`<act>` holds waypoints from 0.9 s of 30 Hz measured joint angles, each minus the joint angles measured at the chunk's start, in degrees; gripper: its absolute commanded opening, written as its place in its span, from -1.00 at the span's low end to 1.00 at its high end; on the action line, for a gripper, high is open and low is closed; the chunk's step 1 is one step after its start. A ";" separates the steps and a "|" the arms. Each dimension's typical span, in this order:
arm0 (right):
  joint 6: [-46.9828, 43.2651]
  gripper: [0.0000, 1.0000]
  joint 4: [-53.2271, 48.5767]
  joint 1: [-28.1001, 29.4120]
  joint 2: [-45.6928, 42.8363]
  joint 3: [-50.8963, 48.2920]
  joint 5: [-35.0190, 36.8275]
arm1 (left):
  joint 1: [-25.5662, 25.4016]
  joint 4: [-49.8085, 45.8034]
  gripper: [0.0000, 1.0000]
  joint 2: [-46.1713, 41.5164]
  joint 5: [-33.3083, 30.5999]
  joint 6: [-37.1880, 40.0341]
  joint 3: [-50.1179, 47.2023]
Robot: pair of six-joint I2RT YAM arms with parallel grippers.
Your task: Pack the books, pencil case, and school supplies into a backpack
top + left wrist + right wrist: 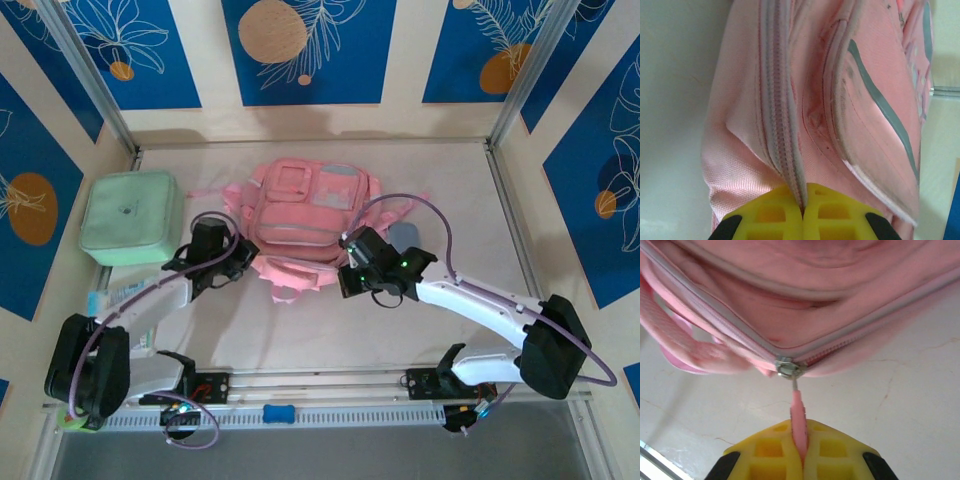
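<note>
The pink backpack lies flat in the middle of the table, front pockets up. At its near left side my left gripper is shut on the backpack's zipper edge, with the yellow fingers pinching the fabric. My right gripper is shut on the pink zipper pull, which hangs from the metal slider at the bag's near right corner. The grey-blue pencil case peeks out beside the bag, behind my right arm. The books are out of view.
A mint-green square lidded box stands at the left of the table. Metal frame posts rise at the back corners. A small blue object rests on the rail between the arm bases.
</note>
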 measured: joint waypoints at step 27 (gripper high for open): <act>0.92 -1.00 4.85 5.11 13.05 5.88 -8.31 | -24.98 -4.07 0.39 -15.45 -12.22 -8.52 -5.33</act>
